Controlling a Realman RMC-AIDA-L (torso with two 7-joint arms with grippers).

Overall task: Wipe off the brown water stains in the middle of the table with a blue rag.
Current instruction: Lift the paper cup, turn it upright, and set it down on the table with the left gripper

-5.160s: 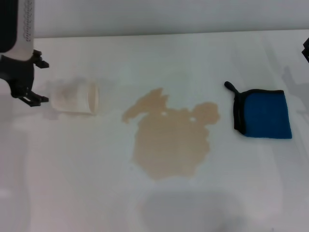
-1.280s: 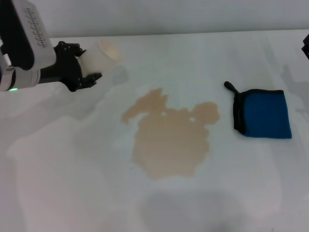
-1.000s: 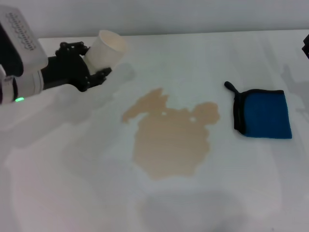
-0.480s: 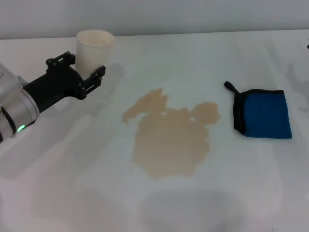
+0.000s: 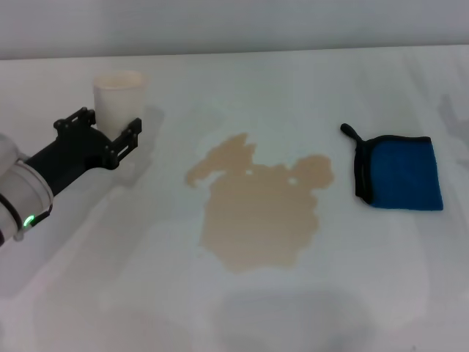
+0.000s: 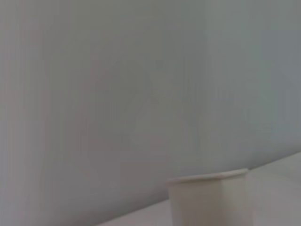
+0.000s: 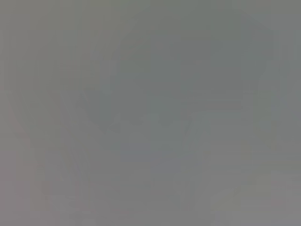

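Note:
The brown water stains spread as a tan lobed puddle over the middle of the white table. To its right the blue rag lies flat and folded, with black trim and a loop on its left edge. Nothing touches it. At the far left my left gripper is shut on an upright white paper cup, one black finger on each side of its lower part. The cup's rim also fills the lower part of the left wrist view. My right gripper is out of view.
The table's far edge meets a grey wall at the top. The left arm's white forearm comes in at the middle of the view's left edge. The right wrist view shows only plain grey.
The cup, which lay on its side seconds ago, has been picked up by my left gripper, turned upright and then, over the last second, carried left and toward me. Stains and rag are unmoved.

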